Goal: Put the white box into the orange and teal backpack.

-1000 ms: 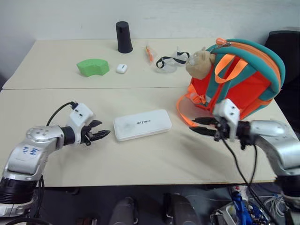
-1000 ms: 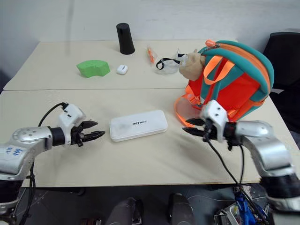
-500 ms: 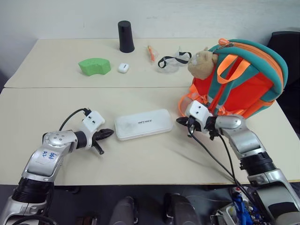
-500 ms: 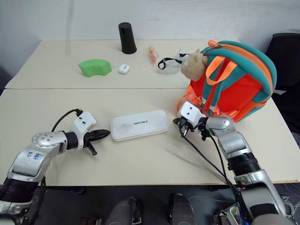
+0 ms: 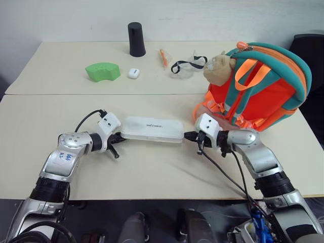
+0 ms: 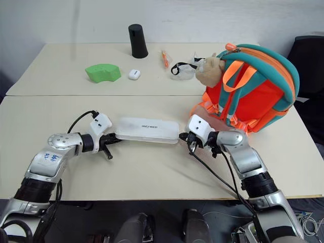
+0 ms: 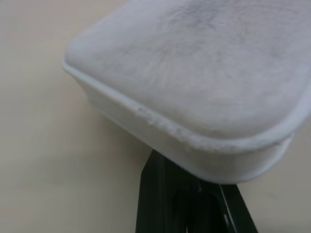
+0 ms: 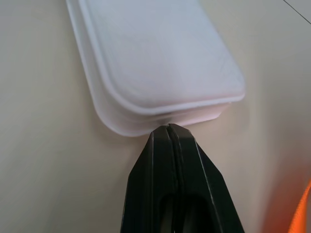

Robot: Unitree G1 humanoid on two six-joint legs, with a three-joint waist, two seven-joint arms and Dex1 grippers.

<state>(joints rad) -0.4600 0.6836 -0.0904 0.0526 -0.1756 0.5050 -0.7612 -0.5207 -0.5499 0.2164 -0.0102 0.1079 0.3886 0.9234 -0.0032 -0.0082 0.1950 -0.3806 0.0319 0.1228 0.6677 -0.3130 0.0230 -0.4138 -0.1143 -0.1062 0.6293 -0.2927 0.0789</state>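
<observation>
white box, orange and teal backpack, black claw fingers

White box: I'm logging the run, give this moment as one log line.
white box on table | left gripper shut at its left end | right gripper shut at its right end | backpack upright

**ITEM COUNT – TABLE**

Qty per type:
- White box: 1
- Orange and teal backpack: 1, w/ 1 plush toy
- Black cylinder: 1
- Green block: 1
- Small white case: 1
- Goggles: 1 pr
- Orange pen-like item: 1
- Grippers: 2, left gripper, right gripper
- Tables: 2, butted together
</observation>
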